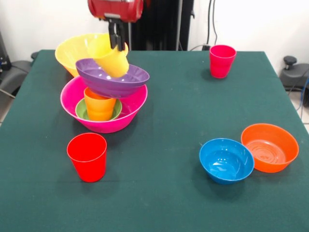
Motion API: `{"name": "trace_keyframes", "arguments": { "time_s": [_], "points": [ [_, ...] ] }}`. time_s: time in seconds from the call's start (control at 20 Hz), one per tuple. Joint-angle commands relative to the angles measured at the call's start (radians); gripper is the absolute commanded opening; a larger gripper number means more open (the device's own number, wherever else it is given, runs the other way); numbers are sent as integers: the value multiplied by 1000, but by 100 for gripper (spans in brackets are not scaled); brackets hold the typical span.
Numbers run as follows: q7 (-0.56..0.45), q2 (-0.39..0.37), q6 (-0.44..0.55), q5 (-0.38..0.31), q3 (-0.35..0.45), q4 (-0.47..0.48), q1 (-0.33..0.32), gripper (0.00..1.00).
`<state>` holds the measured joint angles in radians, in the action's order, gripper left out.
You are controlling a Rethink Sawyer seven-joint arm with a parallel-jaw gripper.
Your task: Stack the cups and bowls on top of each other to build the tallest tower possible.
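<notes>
The arm is being held down from above, its gripper (pixel 116 42) pinched on the rim of the tilted yellow cup (pixel 109 57), which is lying in the purple bowl (pixel 112 77) atop the tower (pixel 103 99). Open table (pixel 169 121) is being left toward the crimson-pink cup (pixel 222 61), well apart.

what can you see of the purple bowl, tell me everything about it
The purple bowl is wide, shallow, glossy plastic with light glinting on its inside. It sits tilted, open side up, on the orange cup, which stands in the small green bowl inside the big hot-pink bowl. A yellow cup leans inside it, with the gripper at that cup's rim. The big orange-yellow bowl stands right behind; contact cannot be told.
</notes>
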<state>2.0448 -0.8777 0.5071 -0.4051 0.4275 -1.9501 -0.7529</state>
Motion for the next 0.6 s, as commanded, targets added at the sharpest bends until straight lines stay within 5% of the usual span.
{"name": "trace_keyframes", "arguments": {
  "time_s": [0.05,0.6],
  "points": [
    [3,154,-65,-75,-25,28,16,0],
    [-127,141,20,-74,20,110,-47,0]
  ]
}}
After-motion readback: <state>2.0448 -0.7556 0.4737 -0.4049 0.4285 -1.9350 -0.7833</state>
